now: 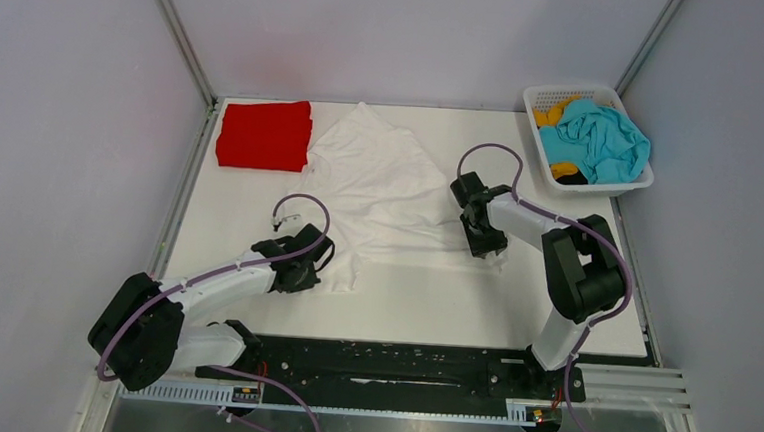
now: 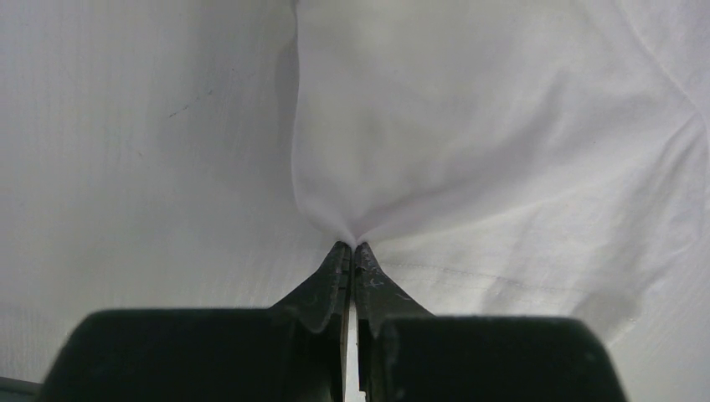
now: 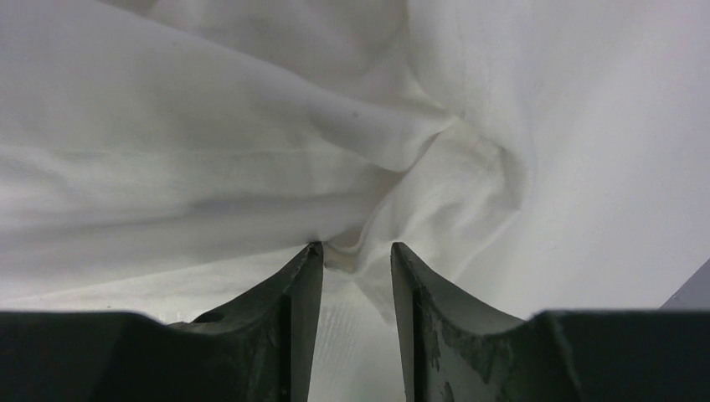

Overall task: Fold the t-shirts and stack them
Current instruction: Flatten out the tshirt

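Top: white t-shirt [image 1: 390, 181] spread mid table [image 1: 229, 202] for folding; red t-shirt [image 1: 264, 135] parked folded far-left, likely stack base.
Left wrist: left pincer [image 2: 352, 249] clamped tight on pinched white cloth.
Right wrist: right pincer [image 3: 356, 251] part-open, cloth ruck straddled, not gripped.

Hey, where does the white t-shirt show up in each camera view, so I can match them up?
Top external: white t-shirt spread in the middle, right of the folded red t-shirt.
Left wrist: fills the right and top; left gripper shut on its edge.
Right wrist: bunched across most of the frame, a fold at the tips of the open right gripper.
Shared landmark: the white table beneath the cloth.
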`<state>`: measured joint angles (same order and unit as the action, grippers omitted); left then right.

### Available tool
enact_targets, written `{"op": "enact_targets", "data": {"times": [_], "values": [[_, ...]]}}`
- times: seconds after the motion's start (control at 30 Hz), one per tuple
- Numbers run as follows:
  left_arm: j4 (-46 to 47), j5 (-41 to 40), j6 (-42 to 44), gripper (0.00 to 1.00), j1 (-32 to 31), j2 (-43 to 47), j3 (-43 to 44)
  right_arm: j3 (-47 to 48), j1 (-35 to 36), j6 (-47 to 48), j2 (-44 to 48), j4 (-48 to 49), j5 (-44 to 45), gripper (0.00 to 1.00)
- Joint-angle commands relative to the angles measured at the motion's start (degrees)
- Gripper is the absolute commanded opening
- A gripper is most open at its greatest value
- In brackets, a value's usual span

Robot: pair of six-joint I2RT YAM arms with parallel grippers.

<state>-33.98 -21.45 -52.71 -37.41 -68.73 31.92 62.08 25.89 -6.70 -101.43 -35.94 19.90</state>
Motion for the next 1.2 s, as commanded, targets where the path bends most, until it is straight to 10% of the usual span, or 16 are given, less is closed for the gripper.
{"op": "enact_targets", "data": {"times": [0.0, 0.47, 0.77, 0.9, 1.17], "values": [[-0.27, -2.67, 0.29, 0.0, 0.21, 1.29, 2.05, 1.82, -1.31, -0.17, 0.34, -2.26, 2.69, 0.41], [-1.6, -3.61, 0.53, 0.0, 0.87, 3.57, 2.19, 3.75, -3.7, -0.15, -1.22, -6.25, -7.35, 0.35], [-2.61, -4.58, 0.42, 0.0, 0.93, 7.53, 1.6, 2.91, -6.77, -1.41, -0.53, -6.97, -10.31, 0.0], [-2.99, -4.59, 0.78, 0.0, 1.0, 9.5, 1.8, 1.55, -6.73, -0.97, 1.14, -5.31, -9.33, 0.0], [-2.94, -6.38, 2.65, 0.0, 0.93, 18.93, 8.0, -0.59, -6.74, -7.41, 21.8, -1.33, -8.74, 0.0]]}}
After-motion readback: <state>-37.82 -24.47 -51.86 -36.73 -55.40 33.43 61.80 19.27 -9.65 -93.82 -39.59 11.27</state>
